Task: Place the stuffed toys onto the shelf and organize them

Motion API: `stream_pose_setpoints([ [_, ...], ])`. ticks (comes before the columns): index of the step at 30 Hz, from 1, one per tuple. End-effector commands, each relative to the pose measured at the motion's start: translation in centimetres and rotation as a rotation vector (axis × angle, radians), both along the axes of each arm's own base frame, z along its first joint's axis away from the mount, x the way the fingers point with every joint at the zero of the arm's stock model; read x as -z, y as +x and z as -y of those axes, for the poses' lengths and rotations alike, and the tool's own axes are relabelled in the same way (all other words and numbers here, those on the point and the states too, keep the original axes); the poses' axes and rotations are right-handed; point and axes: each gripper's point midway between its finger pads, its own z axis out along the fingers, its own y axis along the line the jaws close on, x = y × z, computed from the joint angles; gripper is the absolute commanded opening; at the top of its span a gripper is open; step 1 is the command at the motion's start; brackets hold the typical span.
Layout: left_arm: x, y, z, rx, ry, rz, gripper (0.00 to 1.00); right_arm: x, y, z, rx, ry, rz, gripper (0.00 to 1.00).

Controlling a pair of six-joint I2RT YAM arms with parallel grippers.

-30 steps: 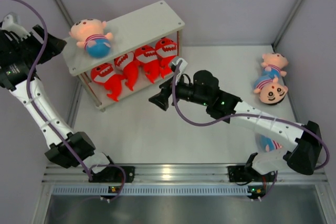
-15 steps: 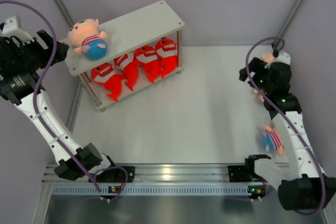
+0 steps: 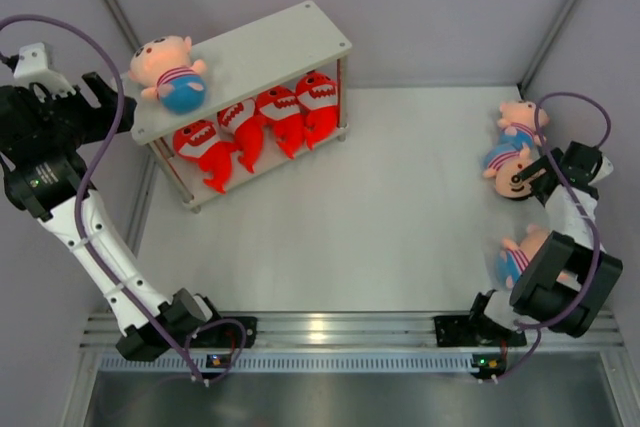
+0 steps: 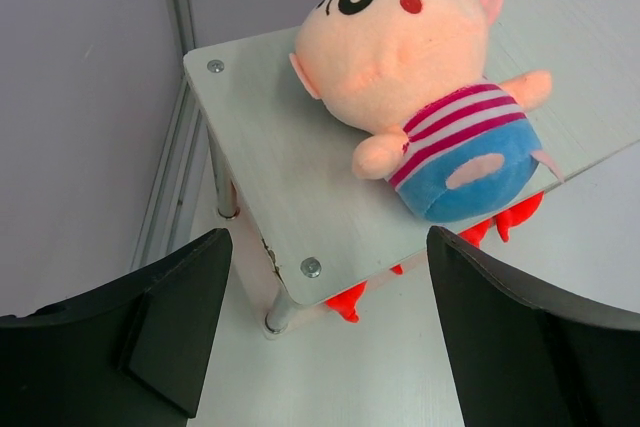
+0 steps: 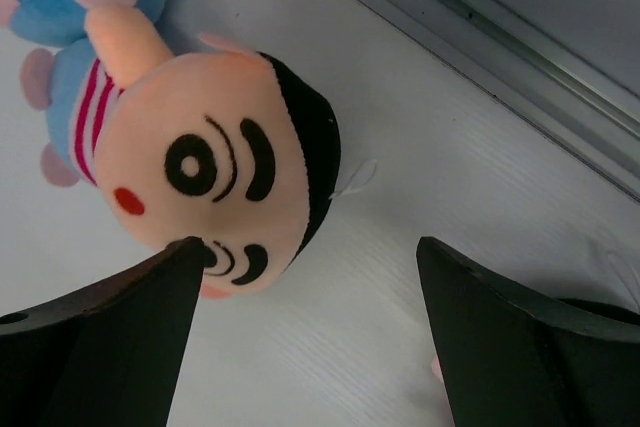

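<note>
Left pincer (image 4: 328, 247) stands wide open and empty, a boy doll (image 4: 420, 77) lying just ahead of it on the shelf (image 4: 260, 177) top. Right pincer (image 5: 310, 247) is equally wide and empty, a second doll (image 5: 215, 172) face-up on the bench (image 5: 420, 177) just ahead.

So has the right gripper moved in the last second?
Yes. The right gripper has swung far to the right, away from the shelf where it was, and now hangs open by a doll lying on the far right.
</note>
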Motion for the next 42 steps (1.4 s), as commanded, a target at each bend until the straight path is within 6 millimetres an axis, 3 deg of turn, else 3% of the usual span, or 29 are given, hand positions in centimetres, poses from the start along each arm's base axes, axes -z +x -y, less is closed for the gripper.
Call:
stream_pose_setpoints([
  [1,-0.3,-0.4,0.1,0.004,0.039,0.006,0.85,-2.0,3.7,2.3,0.018,-0.029,0.126,0.88],
  [2,-0.3,-0.3,0.2,0.009,0.033,0.006,0.85,-0.7,4.6,1.8,-0.026,0.011,0.117,0.88],
  [6,-0.3,0.0,0.1,0.013,0.014,0.005,0.85,1.0,6.4,1.3,-0.085,0.072,0.119,0.81],
  [9,-0.6,-0.3,0.4,0.019,0.024,0.014,0.85,0.9,7.6,0.8,-0.155,0.078,0.171,0.44],
  [10,-0.7,-0.3,0.5,0.022,0.027,0.017,0.85,0.7,7.9,0.8,-0.164,0.074,0.183,0.23],
  [13,-0.3,0.0,0.6,0.033,-0.001,0.007,0.85,-0.1,7.9,0.5,-0.197,0.045,0.214,0.0],
  [14,-0.2,0.0,0.6,0.034,-0.006,0.005,0.84,-1.4,7.7,0.3,-0.208,0.023,0.243,0.0],
  [16,-0.3,-0.1,1.0,0.052,-0.011,0.009,0.84,-2.2,7.1,-0.3,-0.226,0.004,0.263,0.0],
  [17,-0.4,-0.1,1.3,0.063,-0.016,0.013,0.84,-4.2,6.7,-0.7,-0.241,-0.026,0.302,0.0],
  [18,-0.6,-0.2,1.8,0.087,-0.023,0.019,0.84,-4.9,6.3,-1.2,-0.256,-0.039,0.313,0.0],
  [21,-1.6,-0.7,4.8,0.235,-0.09,0.046,0.84,-9.0,5.3,-3.7,-0.351,-0.115,0.374,0.0],
  [24,-2.5,-1.2,6.5,0.298,-0.083,0.067,0.82,-13.4,4.5,-8.2,-0.505,-0.233,0.411,0.0],
  [25,-2.8,-1.5,7.4,0.323,-0.065,0.078,0.81,-14.4,4.6,-11.4,-0.612,-0.27,0.421,0.0],
  [27,-3.3,-2.0,8.3,0.361,-0.043,0.096,0.81,-17.7,3.8,-15.1,-0.735,-0.318,0.495,0.0],
  [28,-3.6,-2.4,8.9,0.386,-0.039,0.105,0.81,-18.2,3.3,-18.5,-0.871,-0.328,0.507,0.0],
  [30,-3.9,-3.0,10.2,0.459,-0.054,0.113,0.82,-21.3,1.5,-23.3,-1.084,-0.355,0.609,0.0],
  [31,-4.0,-3.4,10.8,0.482,-0.062,0.117,0.82,-22.2,-0.1,-27.4,-1.26,-0.401,0.659,0.0],
  [33,-3.7,-3.8,12.1,0.558,-0.074,0.115,0.82,-25.5,-2.6,-30.5,-1.357,-0.47,0.774,0.0],
  [34,-2.5,-3.3,12.1,0.566,-0.089,0.092,0.82,-26.7,-4.2,-33.4,-1.451,-0.482,0.835,0.0],
  [35,-1.9,-2.8,12.2,0.561,-0.096,0.074,0.81,-27.4,-5.0,-34.8,-1.501,-0.483,0.867,0.0],
  [36,-1.2,-2.8,13.7,0.584,-0.085,0.058,0.81,-29.2,-5.8,-36.0,-1.538,-0.491,0.915,0.0],
  [37,-0.6,-2.8,14.8,0.613,-0.051,0.055,0.81,-29.6,-7.1,-38.1,-1.625,-0.497,0.941,0.0],
  [38,0.3,-3.1,16.0,0.648,-0.045,0.039,0.81,-28.4,-6.8,-39.6,-1.691,-0.488,0.886,0.0],
  [39,0.3,-4.6,19.4,0.767,-0.009,0.056,0.83,-29.9,-7.4,-40.6,-1.726,-0.504,0.908,0.0],
  [40,0.9,-5.0,20.5,0.8,0.014,0.05,0.86,-29.7,-7.9,-42.7,-1.815,-0.511,0.886,0.0],
  [41,1.1,-5.7,21.6,0.839,0.025,0.047,0.86,-28.3,-7.9,-43.7,-1.862,-0.499,0.845,0.0],
  [42,1.5,-6.8,23.2,0.909,0.032,0.032,0.88,-29.7,-8.3,-44.5,-1.884,-0.508,0.88,0.0],
])
